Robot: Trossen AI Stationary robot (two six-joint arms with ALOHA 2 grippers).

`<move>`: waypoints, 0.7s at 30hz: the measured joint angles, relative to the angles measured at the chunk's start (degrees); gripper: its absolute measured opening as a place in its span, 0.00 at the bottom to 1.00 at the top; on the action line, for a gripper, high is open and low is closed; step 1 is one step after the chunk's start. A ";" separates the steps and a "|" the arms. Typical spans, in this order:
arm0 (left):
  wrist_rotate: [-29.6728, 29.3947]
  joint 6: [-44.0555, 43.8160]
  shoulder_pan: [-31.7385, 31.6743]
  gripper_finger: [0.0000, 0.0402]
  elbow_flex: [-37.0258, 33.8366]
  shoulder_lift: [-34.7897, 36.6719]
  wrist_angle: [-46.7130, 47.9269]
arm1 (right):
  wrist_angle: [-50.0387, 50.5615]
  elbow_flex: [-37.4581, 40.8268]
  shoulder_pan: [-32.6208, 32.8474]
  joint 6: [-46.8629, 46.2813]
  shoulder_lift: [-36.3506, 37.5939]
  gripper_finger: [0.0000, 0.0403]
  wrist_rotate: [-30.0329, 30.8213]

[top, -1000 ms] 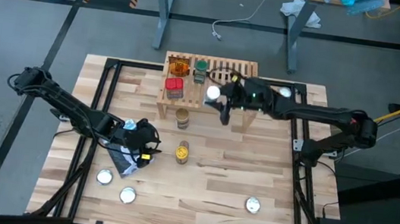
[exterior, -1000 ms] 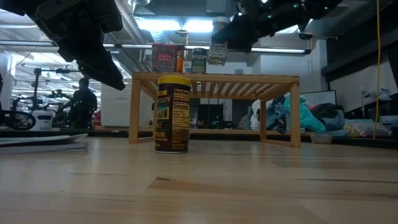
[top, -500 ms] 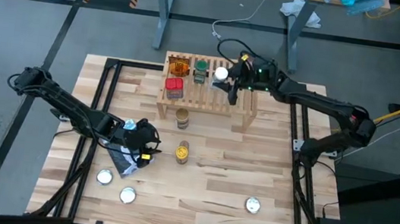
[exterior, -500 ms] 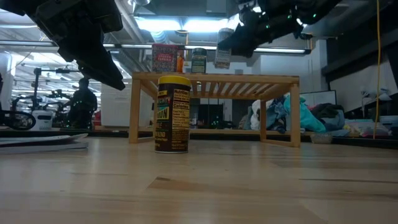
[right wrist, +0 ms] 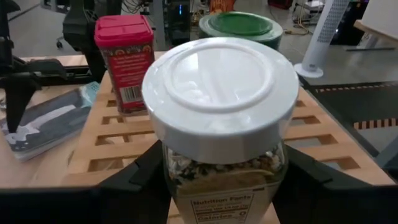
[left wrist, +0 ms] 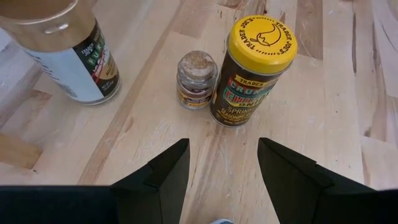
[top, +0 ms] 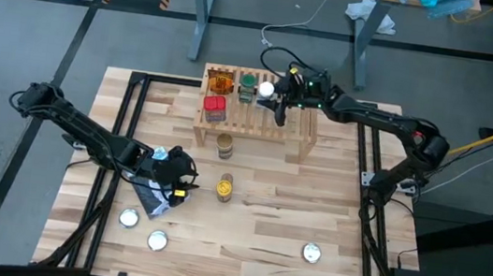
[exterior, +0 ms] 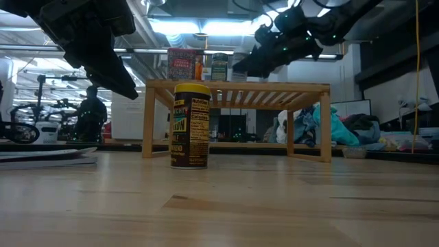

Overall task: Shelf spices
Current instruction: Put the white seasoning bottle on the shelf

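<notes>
Step in hand: placing the white-lidded clear jar of seasoning (right wrist: 221, 118) on the small light-wood slatted shelf (top: 299, 135).
Right gripper (top: 275, 94): clenched around that jar, which stands on the shelf's slatted top, just right of the green-lidded jar (top: 247, 83).
Already shelved: red tin (top: 214, 108), orange packet (top: 221, 84), green-lidded jar.
Left gripper (top: 180, 182): waiting near the table's left side, fingers parted, holding nothing.
Still on table: yellow-lidded jar (left wrist: 252, 68), small clear jar (left wrist: 196, 79), tan-lidded jar (left wrist: 62, 50).
Next move, likely: release the jar, then back away.
</notes>
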State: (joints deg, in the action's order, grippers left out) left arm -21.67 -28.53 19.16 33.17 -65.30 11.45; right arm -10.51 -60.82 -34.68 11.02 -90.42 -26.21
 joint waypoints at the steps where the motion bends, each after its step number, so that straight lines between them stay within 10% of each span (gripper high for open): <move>1: 0.00 0.00 0.00 0.45 0.00 -0.02 0.00 | -0.84 0.00 0.00 -0.02 -0.40 0.52 0.00; 21: 0.00 0.00 0.00 0.45 0.00 -0.02 -0.01 | -2.16 -0.02 0.02 1.47 -1.39 0.55 1.67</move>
State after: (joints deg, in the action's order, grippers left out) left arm -21.67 -28.53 19.16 33.17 -65.32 11.44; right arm -12.67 -60.84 -34.65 12.49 -91.81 -24.54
